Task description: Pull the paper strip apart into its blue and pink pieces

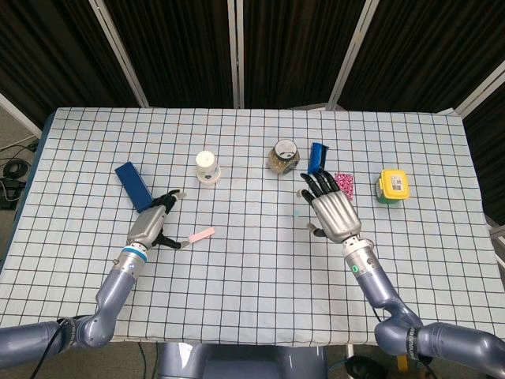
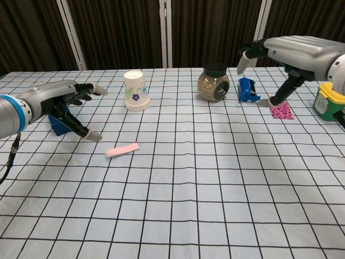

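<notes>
The pink piece (image 1: 201,235) (image 2: 122,150) lies flat on the checked cloth, free of both hands. My left hand (image 1: 150,223) (image 2: 56,97) hovers just left of it with fingers spread and nothing in it. My right hand (image 1: 331,209) (image 2: 294,51) is raised at the right, near the jar (image 2: 212,83), fingers spread and empty. A small pale-blue scrap (image 2: 237,106) shows below its fingers. It looks like the blue piece, and I cannot tell whether it is lying on the table.
A paper cup (image 1: 207,166) stands at the back centre-left and a blue box (image 1: 135,187) sits behind my left hand. A blue clip (image 1: 317,158), a pink patterned packet (image 1: 343,185) and a yellow-green container (image 1: 393,186) sit at the right.
</notes>
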You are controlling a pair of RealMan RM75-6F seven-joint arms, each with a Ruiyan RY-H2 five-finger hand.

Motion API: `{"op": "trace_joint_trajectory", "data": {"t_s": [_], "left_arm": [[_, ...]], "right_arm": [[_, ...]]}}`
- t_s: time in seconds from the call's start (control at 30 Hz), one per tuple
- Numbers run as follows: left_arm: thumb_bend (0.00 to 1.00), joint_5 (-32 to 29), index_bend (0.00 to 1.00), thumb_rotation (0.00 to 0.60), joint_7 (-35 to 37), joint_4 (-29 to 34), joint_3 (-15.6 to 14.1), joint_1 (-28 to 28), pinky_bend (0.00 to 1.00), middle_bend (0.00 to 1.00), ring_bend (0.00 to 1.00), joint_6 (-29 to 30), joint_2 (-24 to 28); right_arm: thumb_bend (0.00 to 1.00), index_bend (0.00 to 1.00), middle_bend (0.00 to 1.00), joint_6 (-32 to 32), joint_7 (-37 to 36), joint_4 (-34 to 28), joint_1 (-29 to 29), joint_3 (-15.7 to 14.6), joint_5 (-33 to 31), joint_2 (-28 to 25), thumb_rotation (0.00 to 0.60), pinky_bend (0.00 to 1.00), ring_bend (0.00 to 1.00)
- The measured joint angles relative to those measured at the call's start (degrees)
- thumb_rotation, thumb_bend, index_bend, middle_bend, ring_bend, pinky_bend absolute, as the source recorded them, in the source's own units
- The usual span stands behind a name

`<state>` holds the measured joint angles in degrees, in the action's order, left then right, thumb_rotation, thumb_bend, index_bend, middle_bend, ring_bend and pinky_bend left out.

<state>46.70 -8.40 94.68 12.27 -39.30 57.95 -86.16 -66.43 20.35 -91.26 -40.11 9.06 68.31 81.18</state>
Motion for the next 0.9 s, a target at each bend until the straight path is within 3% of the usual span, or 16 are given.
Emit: {"op": "trace_joint_trajectory", "data": {"t_s": [0.27, 0.47, 0.7, 0.9], "left_arm": [[0.00, 7.6, 0.00, 0.600, 1.7, 2.3, -1.4, 4.0, 0.00, 0.00, 0.00, 5.6, 4.1], [0.00, 14.1, 0.00, 0.600, 1.1, 4.8, -3.9, 10.0, 0.00, 0.00, 0.00, 16.3, 8.7], [0.00, 26.5, 0.00, 0.600, 0.1, 8.0, -10.0, 19.5, 0.00, 0.00, 0.00, 29.3, 14.3], [0.00, 34.3, 0.00, 0.600, 0.5, 8.9, -15.8, 25.8, 0.00, 0.00, 0.00, 33.4, 17.4]], "right_arm": [[0.00, 0.02, 0.00, -7.7, -3.1, -1.8, 6.7, -3.2, 6.4, -5.3, 0.600, 0.00, 0.00], [0.00, 0.00, 0.00, -17.5, -7.8, -0.5, 15.1, -6.2, 9.8, -9.1, 0.600, 0.00, 0.00], [0.00, 0.00, 0.00, -25.4, -13.1, -0.5, 25.5, -9.6, 11.7, -14.1, 0.600, 0.00, 0.00], [0.00, 0.00, 0.00, -29.7, -11.6, -1.9, 30.6, -11.1, 14.1, -15.0, 0.600, 0.00, 0.00]]}}
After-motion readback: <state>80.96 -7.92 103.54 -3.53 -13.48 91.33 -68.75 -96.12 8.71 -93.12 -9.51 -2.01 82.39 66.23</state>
